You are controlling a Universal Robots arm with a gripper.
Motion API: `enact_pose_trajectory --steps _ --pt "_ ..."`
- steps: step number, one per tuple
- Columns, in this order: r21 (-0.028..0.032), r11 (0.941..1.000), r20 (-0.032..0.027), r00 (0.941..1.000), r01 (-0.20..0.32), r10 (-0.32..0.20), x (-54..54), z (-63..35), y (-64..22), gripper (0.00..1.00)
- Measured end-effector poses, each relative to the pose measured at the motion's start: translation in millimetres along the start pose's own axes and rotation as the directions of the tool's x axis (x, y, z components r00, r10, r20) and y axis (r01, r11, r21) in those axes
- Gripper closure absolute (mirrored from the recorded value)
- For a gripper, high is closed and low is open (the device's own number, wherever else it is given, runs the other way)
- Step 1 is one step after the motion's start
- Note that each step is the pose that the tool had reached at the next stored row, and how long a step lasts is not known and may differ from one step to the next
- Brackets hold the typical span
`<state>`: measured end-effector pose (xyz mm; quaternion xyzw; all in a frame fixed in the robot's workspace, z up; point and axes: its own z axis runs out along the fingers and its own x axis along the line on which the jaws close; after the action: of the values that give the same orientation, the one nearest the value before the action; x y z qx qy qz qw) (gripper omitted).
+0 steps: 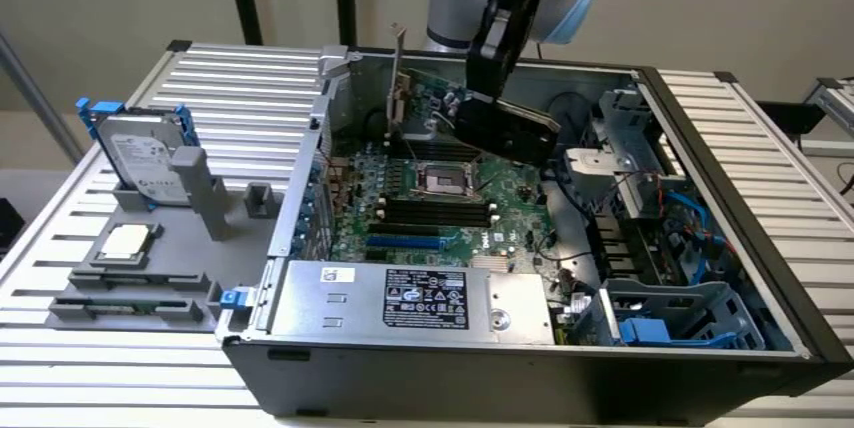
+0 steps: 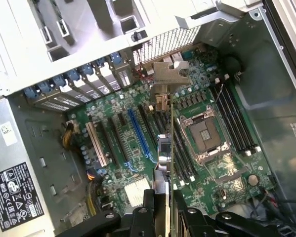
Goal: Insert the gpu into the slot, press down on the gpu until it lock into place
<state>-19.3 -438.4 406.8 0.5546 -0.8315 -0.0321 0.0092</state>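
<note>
My gripper (image 1: 489,83) is shut on the gpu (image 1: 511,126) and holds it in the air over the open computer case. The card is a green board with a black cooler block, and its silver end bracket (image 1: 398,88) points toward the case's rear wall. In the wrist view the gpu (image 2: 165,148) appears edge-on between my fingers (image 2: 139,217), with its bracket (image 2: 170,74) farthest from them. The bright-blue slot (image 2: 138,132) lies bare on the motherboard, off to the side of the card's edge. In the exterior view the slot (image 1: 407,243) sits lower on the board, well clear of the card.
The CPU socket (image 1: 441,180) and black memory slots (image 1: 427,210) lie under the held card. The power supply (image 1: 427,298) fills the case's near side, with a drive cage (image 1: 667,318) and cables to the exterior view's right. A hard drive (image 1: 140,163) stands in a holder outside the case.
</note>
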Motion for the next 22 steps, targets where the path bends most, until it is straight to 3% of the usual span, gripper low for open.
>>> enact_pose_trajectory --steps 6,12,17,22 --pt "0.0059 0.9956 0.0077 0.9956 0.094 -0.094 0.0 0.0 0.0 0.74" --pt "0.0122 0.9825 0.014 0.9824 0.186 -0.186 0.0 0.0 0.0 0.74" --pt "0.0175 0.9638 0.0166 0.9637 0.266 -0.266 0.0 0.2 0.0 0.74" --pt "0.0222 0.9378 0.0156 0.9378 0.346 -0.347 0.0 0.4 0.0 0.74"
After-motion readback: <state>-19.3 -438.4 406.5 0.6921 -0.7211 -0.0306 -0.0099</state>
